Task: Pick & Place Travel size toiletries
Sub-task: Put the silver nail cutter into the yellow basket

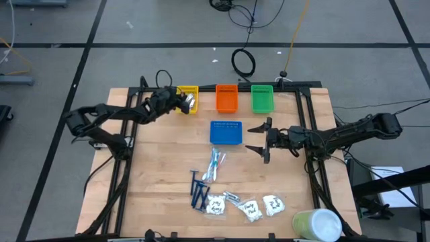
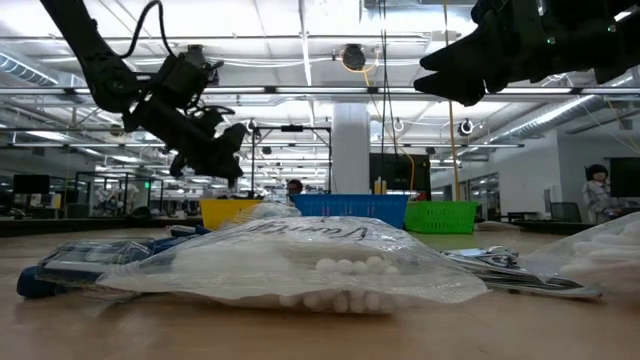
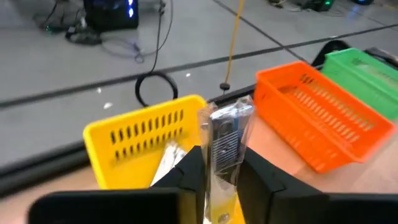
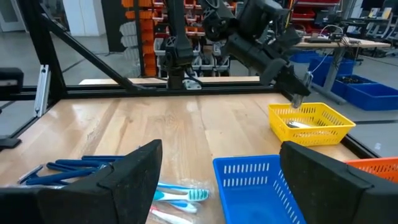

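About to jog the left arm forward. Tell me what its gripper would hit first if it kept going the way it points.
Probably the yellow tray. The left gripper, its jaws around a silvery packet, points down into that tray, where another packet already lies. How far above it the gripper is cannot be told.

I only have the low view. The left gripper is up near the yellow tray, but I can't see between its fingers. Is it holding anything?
Observer: Yes. In the left wrist view the left gripper pinches a silvery packet upright between its fingers, just above the yellow tray.
Operator: Is that tray empty underneath it?
Observer: No. Another silvery packet lies inside the tray, below the held one.
Operator: And where over the table is the right gripper? I only see a dark shape overhead.
Observer: In the high view the right gripper is open, just to the right of the blue tray, with nothing between its fingers.
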`<action>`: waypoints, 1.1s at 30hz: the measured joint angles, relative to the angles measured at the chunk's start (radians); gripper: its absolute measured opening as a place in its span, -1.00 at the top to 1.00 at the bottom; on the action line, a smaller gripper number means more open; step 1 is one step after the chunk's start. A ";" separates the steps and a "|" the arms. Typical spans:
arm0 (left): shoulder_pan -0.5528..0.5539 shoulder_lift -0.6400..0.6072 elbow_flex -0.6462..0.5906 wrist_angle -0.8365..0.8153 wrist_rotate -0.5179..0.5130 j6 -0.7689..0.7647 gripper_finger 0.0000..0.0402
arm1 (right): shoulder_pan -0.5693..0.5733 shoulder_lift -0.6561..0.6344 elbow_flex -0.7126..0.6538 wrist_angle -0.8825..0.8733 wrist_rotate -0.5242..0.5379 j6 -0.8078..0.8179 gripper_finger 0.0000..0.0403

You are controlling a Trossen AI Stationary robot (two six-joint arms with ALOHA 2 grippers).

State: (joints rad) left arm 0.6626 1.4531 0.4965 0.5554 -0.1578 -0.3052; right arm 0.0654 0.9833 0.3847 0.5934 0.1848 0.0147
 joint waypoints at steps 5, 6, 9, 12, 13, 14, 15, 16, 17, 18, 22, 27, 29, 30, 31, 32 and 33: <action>-0.002 0.035 0.000 0.000 0.001 -0.038 0.34 | 0.000 0.000 0.000 0.000 -0.001 0.000 -0.53; -0.001 0.036 0.000 -0.002 0.000 -0.038 0.29 | 0.000 0.000 0.000 0.000 -0.002 0.000 -0.53; -0.002 0.036 0.000 0.000 0.000 -0.039 0.17 | 0.000 0.001 0.000 0.000 -0.002 0.000 -0.53; -0.003 0.036 0.000 0.005 0.000 -0.039 0.09 | 0.001 0.002 0.000 -0.002 -0.003 0.008 -0.53; -0.004 0.036 0.000 0.013 0.001 -0.039 0.07 | 0.003 0.005 0.000 -0.002 -0.003 0.019 -0.53; -0.004 0.036 0.000 0.023 0.005 -0.038 0.05 | 0.005 0.011 0.000 -0.002 -0.004 0.033 -0.53; -0.008 0.036 0.000 0.032 0.026 -0.034 0.04 | 0.008 0.017 0.000 -0.004 -0.005 0.050 -0.53; -0.012 0.036 0.000 0.046 0.063 -0.011 0.03 | 0.013 0.026 0.000 -0.005 -0.005 0.070 -0.53; -0.021 0.033 0.000 0.066 0.116 0.029 0.03 | 0.022 0.038 0.000 0.000 -0.006 0.090 -0.53; -0.034 0.022 0.000 0.082 0.178 0.067 0.04 | 0.032 0.053 0.001 0.003 -0.008 0.107 -0.53; -0.124 -0.057 0.001 0.130 0.337 0.166 0.10 | 0.111 0.131 0.048 -0.018 -0.055 0.142 -0.53; -0.267 -0.153 0.002 0.140 0.338 0.282 0.16 | 0.270 0.279 0.237 -0.293 0.004 0.191 -0.53; -0.312 -0.176 0.002 0.128 0.313 0.319 0.18 | 0.328 0.361 0.336 -0.417 0.025 0.227 -0.53; -0.332 -0.180 0.002 0.129 0.302 0.334 0.19 | 0.352 0.404 0.382 -0.465 0.025 0.250 -0.53; -0.350 -0.181 0.002 0.139 0.288 0.347 0.19 | 0.373 0.450 0.425 -0.498 0.024 0.269 -0.53; -0.365 -0.181 0.002 0.144 0.276 0.357 0.18 | 0.392 0.499 0.464 -0.520 0.023 0.286 -0.53; -0.378 -0.180 0.002 0.147 0.261 0.360 0.18 | 0.410 0.543 0.499 -0.538 0.022 0.296 -0.53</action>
State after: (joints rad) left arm 0.2849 1.2726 0.4980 0.7029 0.1030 0.0545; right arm 0.4753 1.5258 0.8836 0.0557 0.2070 0.3109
